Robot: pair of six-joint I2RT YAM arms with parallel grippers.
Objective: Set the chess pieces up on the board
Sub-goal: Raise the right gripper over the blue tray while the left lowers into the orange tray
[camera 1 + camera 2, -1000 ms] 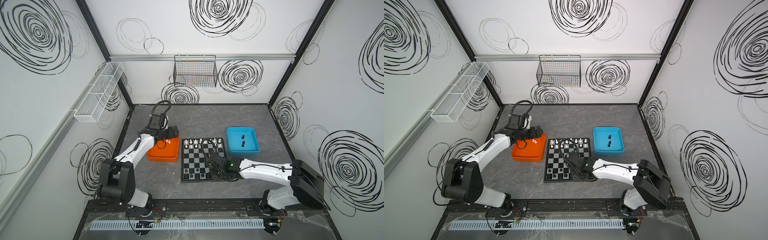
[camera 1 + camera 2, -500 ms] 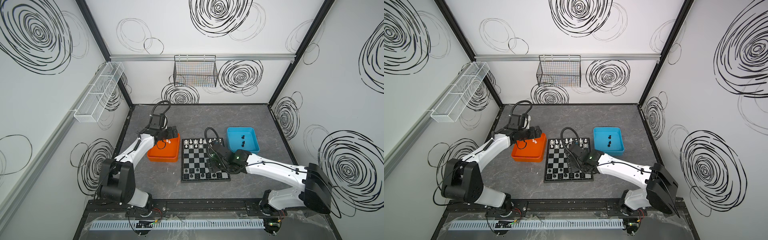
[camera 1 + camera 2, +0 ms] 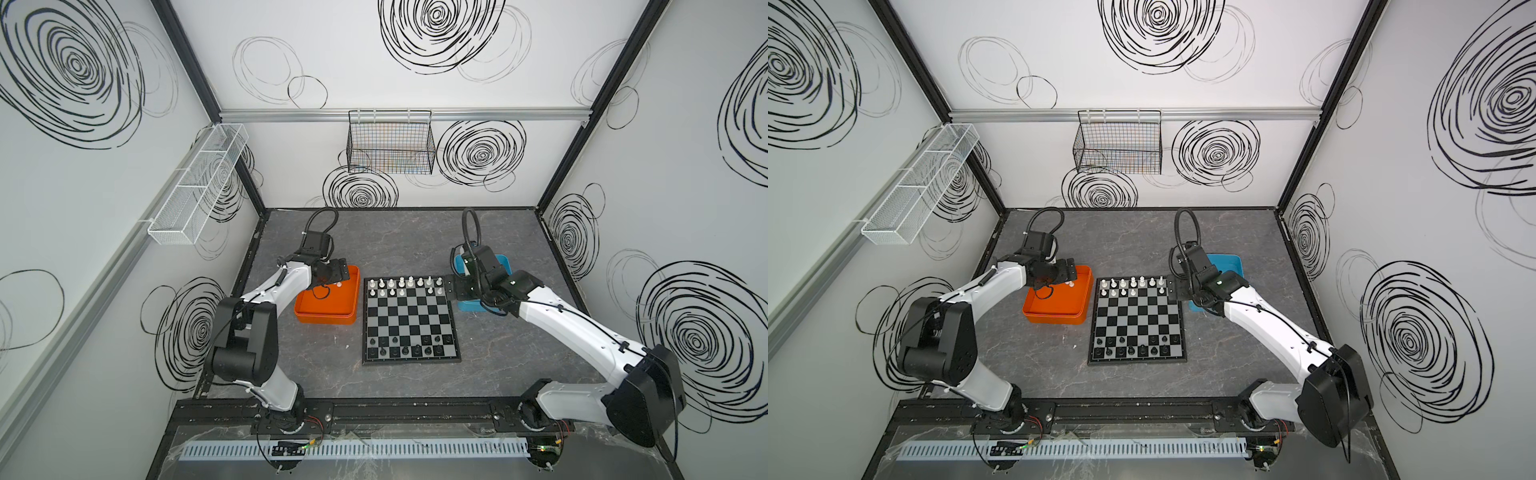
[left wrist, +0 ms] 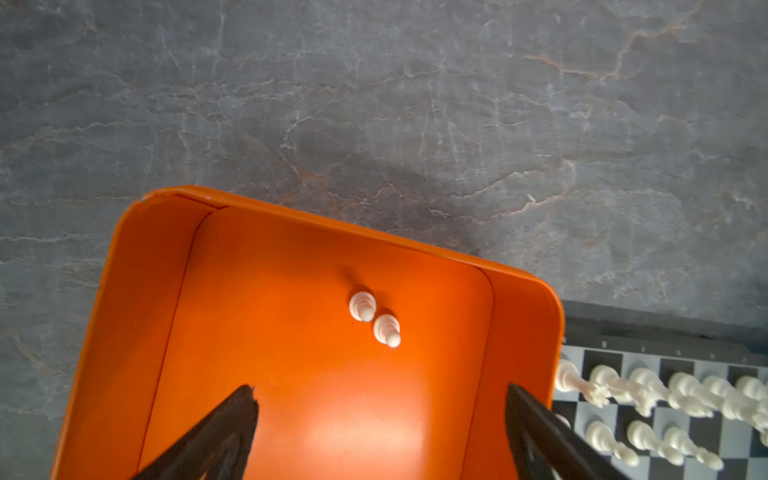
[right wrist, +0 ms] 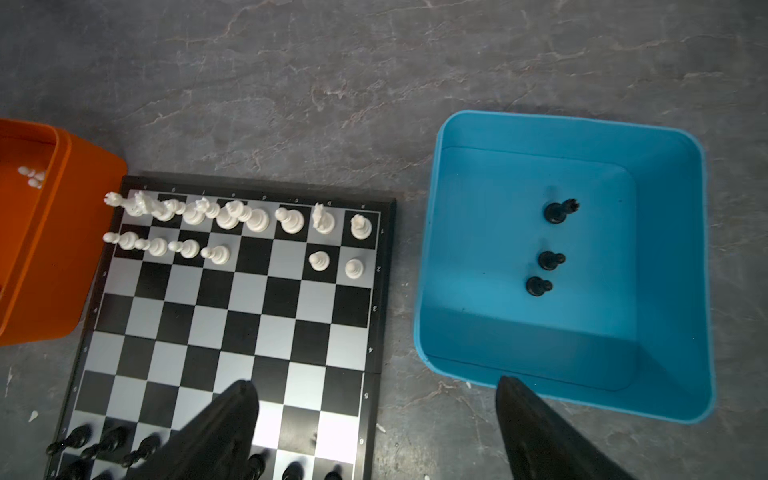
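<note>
Left gripper [image 4: 380, 388] and right gripper [image 5: 374, 382]: jaws wide apart, empty.
Orange tray [image 4: 124, 257]: two white pieces [image 4: 362, 305], probably pawns. Blue tray [image 5: 673, 291]: three black pieces [image 5: 550, 259].

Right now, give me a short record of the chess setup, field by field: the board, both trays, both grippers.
board: white chessmen on the back-wall side, black chessmen on the robot side, middle rows bare
white pawn row: six pawns, two squares unfilled
orange tray: two white pawns, upright, close together
blue tray: three black pieces, upright
left gripper: open, empty, above the orange tray
right gripper: open, empty, above the board edge beside the blue tray
</note>
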